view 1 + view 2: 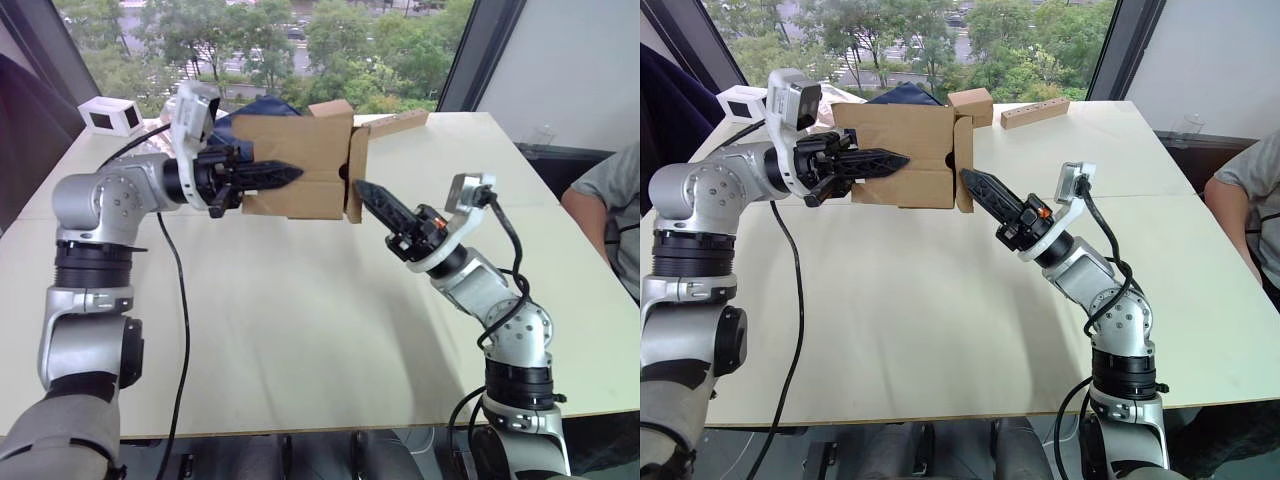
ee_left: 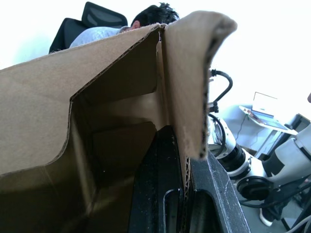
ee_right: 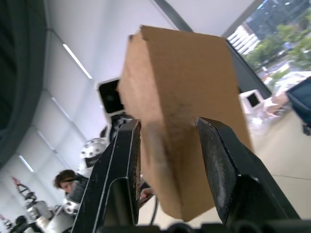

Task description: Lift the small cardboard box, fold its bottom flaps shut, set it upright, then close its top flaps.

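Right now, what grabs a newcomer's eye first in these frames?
The small cardboard box, held up above the table by the left gripper, shut on a box wall. Next, the right gripper, open, its fingertips at a folded flap on the box's right end. A person sits at the table's right edge.

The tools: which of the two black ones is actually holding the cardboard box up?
The left tool holds it: its fingers clamp a wall of the cardboard box, lifted off the table. The right tool is open, its tips at the side flap.
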Controlling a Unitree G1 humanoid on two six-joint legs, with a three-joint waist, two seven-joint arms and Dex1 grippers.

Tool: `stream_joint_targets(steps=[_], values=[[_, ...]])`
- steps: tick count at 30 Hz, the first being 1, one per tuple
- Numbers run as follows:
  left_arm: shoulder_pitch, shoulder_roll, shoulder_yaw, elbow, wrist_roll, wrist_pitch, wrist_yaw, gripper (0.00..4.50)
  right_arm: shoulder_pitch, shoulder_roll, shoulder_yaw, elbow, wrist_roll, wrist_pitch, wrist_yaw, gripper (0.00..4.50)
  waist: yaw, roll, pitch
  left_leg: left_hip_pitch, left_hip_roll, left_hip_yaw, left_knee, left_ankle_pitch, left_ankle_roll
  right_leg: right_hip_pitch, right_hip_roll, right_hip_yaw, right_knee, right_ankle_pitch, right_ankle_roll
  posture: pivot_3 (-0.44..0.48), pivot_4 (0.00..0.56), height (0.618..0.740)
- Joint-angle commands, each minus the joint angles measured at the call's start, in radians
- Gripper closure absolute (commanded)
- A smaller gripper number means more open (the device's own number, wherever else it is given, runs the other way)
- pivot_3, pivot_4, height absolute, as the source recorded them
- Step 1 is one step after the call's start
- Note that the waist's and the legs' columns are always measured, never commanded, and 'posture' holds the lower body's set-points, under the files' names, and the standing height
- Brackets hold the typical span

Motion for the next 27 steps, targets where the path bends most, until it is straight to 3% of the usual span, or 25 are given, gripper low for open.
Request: stream_joint_targets(steps=[1,27], values=[[-0.011,0.006,0.032,-0.026,-0.027,-0.001,0.001,4.50,-0.013,0.019,-0.011,0.000,-0.017,-0.038,-0.005,2.66,0.000,0.000,0.000,0.000,0.000,0.000,0.000,0.000,0.000,0.000,0.000,0.000,0.000,0.000,0.000,0.000,0.150,0.740],[-0.010,-0.034,0.031,0.013,-0.009,-0.036,0.029,4.50,-0.010,0.161,0.055,-0.071,-0.037,-0.074,-0.068,2.66,-0.001,0.000,0.000,0.000,0.000,0.000,0.000,0.000,0.000,0.000,0.000,0.000,0.000,0.000,0.000,0.000,0.150,0.740]])
